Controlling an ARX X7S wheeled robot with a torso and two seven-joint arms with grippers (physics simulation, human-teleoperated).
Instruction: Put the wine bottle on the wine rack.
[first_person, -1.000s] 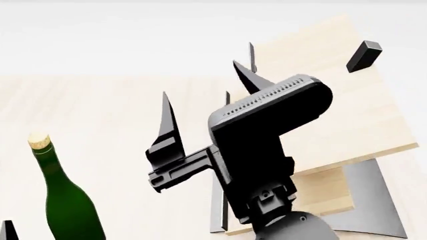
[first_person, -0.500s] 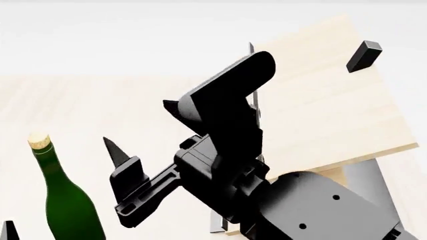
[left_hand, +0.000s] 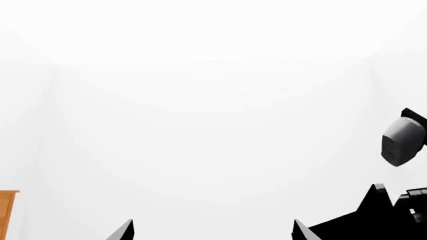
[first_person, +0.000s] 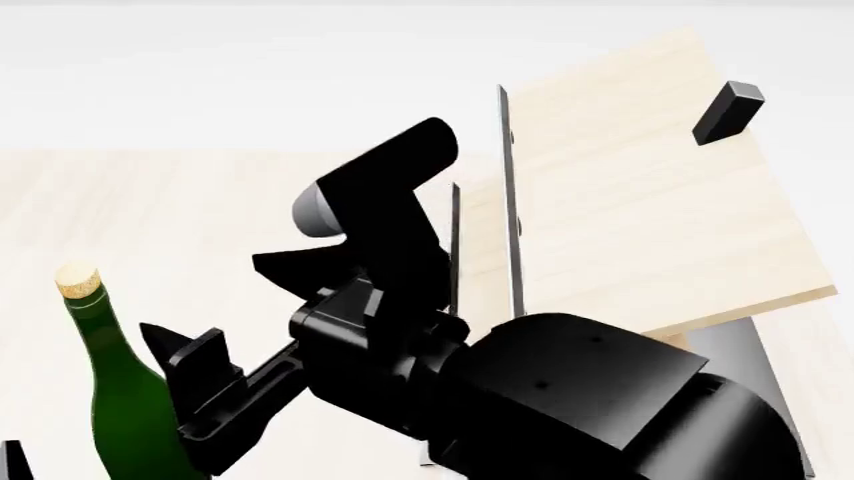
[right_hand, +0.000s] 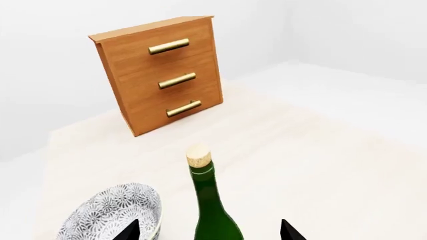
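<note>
We see the wine bottle upright on the pale table, corked, ahead of the spread fingertips of the right end effector without touching them. A patterned bowl sits just beside it, a drawer cabinet farther back. The wine rack stands well to the bottle's right. The left end effector is spread, holding nothing.

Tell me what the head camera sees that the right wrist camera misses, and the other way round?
Only the head view shows the wine rack with its black peg, and the right arm. Only the right wrist view shows the drawer cabinet and the patterned bowl. Both show the upright bottle with its cork, standing on the pale table.
</note>
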